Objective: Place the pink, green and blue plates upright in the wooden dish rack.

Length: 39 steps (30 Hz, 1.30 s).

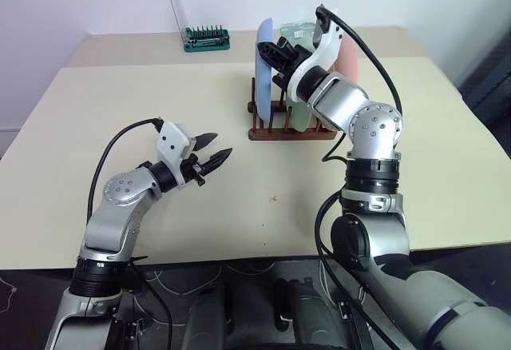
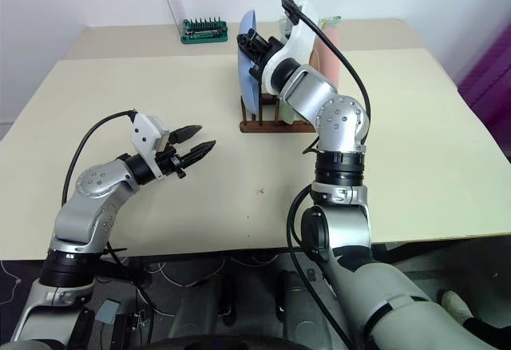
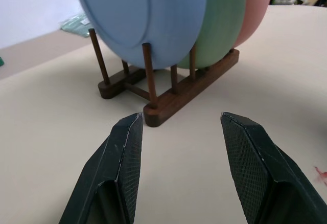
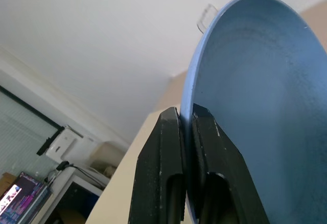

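Nearest the camera, the left gripper hangs over bare beige table, its two black fingers parted with nothing between them, pointing toward the wooden dish rack yet well apart from it, with open tabletop between the two. That rack sits toward the far middle of the table, clear of every table edge, and carries all three plates upright between its pegs. On the rack's end facing the left gripper stands the blue plate; the green plate is in the middle just beside it, and the pink plate stands at the rack's other end. From above the rack, the right gripper has its fingers pinched shut on the blue plate's upper rim, one finger on each face. Behind the rack, near the table's far edge, lies a green tool holder with its clear lid raised, well apart from the rack.
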{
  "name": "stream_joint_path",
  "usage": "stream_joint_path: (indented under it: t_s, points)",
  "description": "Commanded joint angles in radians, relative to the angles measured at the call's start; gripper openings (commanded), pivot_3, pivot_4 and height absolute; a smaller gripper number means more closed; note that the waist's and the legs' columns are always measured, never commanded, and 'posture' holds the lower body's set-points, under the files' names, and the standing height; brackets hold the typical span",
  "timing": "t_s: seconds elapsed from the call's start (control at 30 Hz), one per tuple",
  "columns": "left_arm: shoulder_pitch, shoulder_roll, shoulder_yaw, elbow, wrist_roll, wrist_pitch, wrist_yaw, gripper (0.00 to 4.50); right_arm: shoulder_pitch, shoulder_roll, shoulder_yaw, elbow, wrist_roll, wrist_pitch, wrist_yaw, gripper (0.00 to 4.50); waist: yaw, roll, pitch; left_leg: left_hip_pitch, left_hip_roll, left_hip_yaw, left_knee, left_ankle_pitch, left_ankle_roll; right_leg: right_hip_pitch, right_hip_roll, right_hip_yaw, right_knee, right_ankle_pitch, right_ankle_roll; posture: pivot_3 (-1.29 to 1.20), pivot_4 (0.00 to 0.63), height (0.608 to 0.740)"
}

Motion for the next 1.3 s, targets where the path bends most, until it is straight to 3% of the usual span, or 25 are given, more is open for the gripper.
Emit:
stream_joint_path:
  t_s: [0.03,0.07,0.17,0.33,0.73,0.87,0.97,1.1,1.2,1.3]
  points:
    - [0.0,0.003,-0.004,-0.053,-0.008,0.0,-0.003,2.49,-0.061,-0.004,-0.014,0.047,-0.006,-0.024,0.004,0.02,0.0,0.0,0.0,0.0,0.0,0.0,0.0,0.0,0.0,0.0,0.0,0.0,0.0,0.0,0.0,0.0,0.15,0.73]
    - [0.001,0.002,-0.005,-0.054,-0.008,0.001,-0.002,2.49,-0.067,-0.004,-0.017,0.062,-0.008,-0.027,0.004,0.02,0.0,0.0,0.0,0.0,0.0,0.0,0.0,0.0,0.0,0.0,0.0,0.0,0.0,0.0,0.0,0.0,0.15,0.73]
    - [0.002,0.001,-0.005,-0.058,-0.01,0.005,0.001,2.49,-0.082,-0.006,-0.02,0.088,-0.013,-0.039,0.011,0.92,-0.001,0.0,0.0,0.0,0.0,0.0,0.0,0.0,0.0,0.0,0.0,0.0,0.0,0.0,0.0,0.0,0.15,0.73]
    - [0.007,-0.002,-0.006,-0.066,-0.012,0.014,0.001,2.49,-0.097,-0.014,-0.007,0.083,-0.034,-0.056,0.033,3.39,0.0,0.0,0.0,0.0,0.0,0.0,0.0,0.0,0.0,0.0,0.0,0.0,0.0,0.0,0.0,0.0,0.15,0.73]
    - [0.004,-0.012,-0.022,-0.069,-0.012,0.015,-0.003,2.49,-0.101,-0.123,0.091,-0.039,-0.167,-0.098,0.127,3.39,0.002,0.0,0.0,0.0,0.0,0.0,-0.001,0.0,0.0,0.0,0.0,0.0,-0.001,0.0,0.0,0.0,0.15,0.73]
    - [0.006,-0.01,-0.019,-0.079,-0.012,0.024,0.006,2.49,-0.017,-0.337,0.171,-0.293,-0.219,-0.156,0.371,3.39,0.012,0.0,0.0,-0.002,0.0,-0.002,-0.001,0.0,0.0,-0.001,-0.001,-0.001,-0.002,-0.003,0.003,0.0,0.15,0.73]
    - [0.02,0.008,-0.001,-0.071,-0.017,0.018,-0.003,2.49,0.168,-0.55,0.094,-0.459,-0.187,-0.229,0.612,3.39,0.025,-0.002,0.0,-0.003,-0.001,-0.002,-0.002,-0.001,0.001,-0.001,-0.002,-0.001,-0.005,-0.004,0.003,0.0,0.15,0.73]
    - [0.032,0.033,0.014,-0.041,-0.017,0.008,-0.019,2.49,0.439,-0.775,-0.024,-0.515,-0.177,-0.212,0.777,3.39,0.027,-0.002,0.0,-0.001,-0.001,0.0,-0.001,-0.003,0.002,0.002,-0.003,-0.001,-0.007,-0.006,0.002,0.0,0.15,0.73]
    - [0.037,0.049,0.021,-0.008,-0.007,-0.004,-0.031,2.49,0.626,-0.865,-0.061,-0.501,-0.225,-0.243,0.841,3.39,0.026,-0.002,0.0,0.001,-0.001,0.0,0.0,-0.003,0.002,0.002,-0.003,-0.001,-0.006,-0.006,0.001,0.0,0.15,0.73]
    - [0.043,0.06,0.017,0.029,0.018,-0.027,-0.03,2.49,0.748,-0.907,-0.01,-0.453,-0.351,-0.347,0.862,3.39,0.018,-0.001,0.0,0.002,-0.001,0.0,0.0,-0.003,0.002,0.001,-0.003,0.0,-0.006,-0.005,0.0,0.0,0.15,0.73]
